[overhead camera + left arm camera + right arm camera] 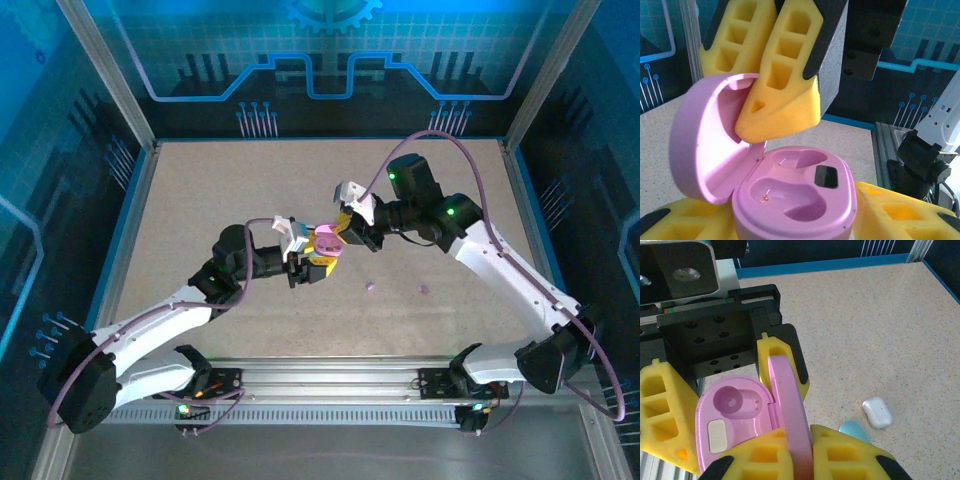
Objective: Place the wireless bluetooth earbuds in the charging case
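The light purple charging case (795, 200) stands open above the table, and both of its sockets hold nothing. My left gripper (795, 222) is part open around the case's base, one yellow finger (900, 215) on each side. My right gripper (800, 455) is shut on the raised lid (789, 405), which shows edge-on between its yellow pads. From above, the case (325, 243) hangs between the left gripper (308, 266) and the right gripper (341, 230) at mid-table. Two light purple earbuds (371, 287) (424, 290) lie loose on the table to the right of the case.
A white case (877, 411) and a teal case (854, 430) lie shut on the speckled table (230, 190) just beyond my right gripper. Blue-trimmed walls enclose the table on three sides. The aluminium rail (330, 375) with both arm bases runs along the near edge.
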Tool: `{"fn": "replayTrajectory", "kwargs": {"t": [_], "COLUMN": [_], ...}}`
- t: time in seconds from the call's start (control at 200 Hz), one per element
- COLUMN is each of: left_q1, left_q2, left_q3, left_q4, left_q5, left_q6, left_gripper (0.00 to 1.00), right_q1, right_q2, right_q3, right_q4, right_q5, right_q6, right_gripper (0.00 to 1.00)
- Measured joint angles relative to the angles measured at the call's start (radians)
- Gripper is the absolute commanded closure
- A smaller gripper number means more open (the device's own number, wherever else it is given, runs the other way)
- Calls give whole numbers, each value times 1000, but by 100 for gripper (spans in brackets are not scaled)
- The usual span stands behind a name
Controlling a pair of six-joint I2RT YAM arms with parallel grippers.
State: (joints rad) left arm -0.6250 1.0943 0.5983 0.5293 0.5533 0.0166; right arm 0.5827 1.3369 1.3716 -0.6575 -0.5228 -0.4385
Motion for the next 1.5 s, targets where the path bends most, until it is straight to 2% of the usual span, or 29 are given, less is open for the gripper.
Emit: {"fn": "replayTrajectory", "kwargs": {"t": [0.485,0.71,1.006,1.131,1.221,1.381,1.501], "left_q1": [0,0,0,0,0,0,0], "left_q2": [5,6,6,6,6,6,6], "left_q3": [0,0,0,0,0,0,-2], "left_q4": [24,26,24,23,23,23,31], "left_q5": [0,0,0,0,0,0,-16], "left_q6": [-18,-23,-22,-22,-22,-21,-21], "left_gripper": [44,55,63,64,64,64,64], "right_q1": [0,1,1,1,1,-6,-47], "right_q2": [0,-2,-2,-2,-2,-7,-45], "right_q3": [-3,-5,-5,-5,-5,-1,2], "right_q4": [5,8,8,8,9,22,49], "right_q5": [0,0,0,0,1,15,23], "right_q6": [0,0,0,3,21,90,215], "right_gripper": [87,87,81,68,54,43,36]}}
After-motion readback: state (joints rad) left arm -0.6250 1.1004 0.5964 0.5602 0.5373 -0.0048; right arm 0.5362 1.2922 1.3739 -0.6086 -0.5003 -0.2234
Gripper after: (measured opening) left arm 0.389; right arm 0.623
